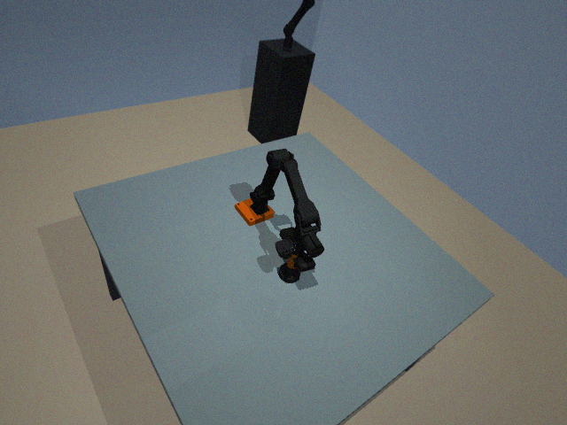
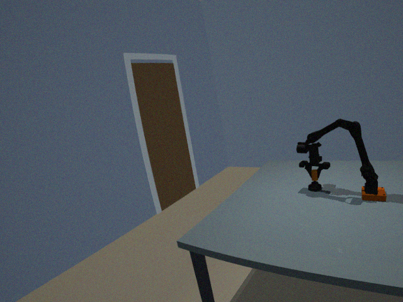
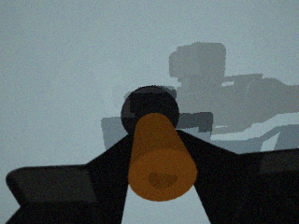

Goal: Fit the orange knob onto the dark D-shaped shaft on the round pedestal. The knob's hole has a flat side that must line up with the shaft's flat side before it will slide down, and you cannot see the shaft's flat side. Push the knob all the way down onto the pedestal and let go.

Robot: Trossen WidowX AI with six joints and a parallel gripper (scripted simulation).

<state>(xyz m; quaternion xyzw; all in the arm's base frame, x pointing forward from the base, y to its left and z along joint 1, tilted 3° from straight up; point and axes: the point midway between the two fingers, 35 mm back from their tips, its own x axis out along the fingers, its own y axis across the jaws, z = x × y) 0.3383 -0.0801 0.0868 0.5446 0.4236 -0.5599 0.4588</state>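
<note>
The black arm [image 1: 299, 187] [image 2: 348, 124] bends in a high arch, elbow uppermost, its forearm sloping down to the wrist at right of the exterior frame. The gripper [image 1: 292, 263] [image 2: 314, 177] [image 3: 154, 134] points downward, its fingers closed on something, spread at the wrist frame's lower left and right.

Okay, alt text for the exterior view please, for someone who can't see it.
A black robot arm's gripper grips an upright orange knob directly above a dark round pedestal on a gray-blue table. The arm rises from an orange base at right; a brown door in a white frame stands behind, at left.
</note>
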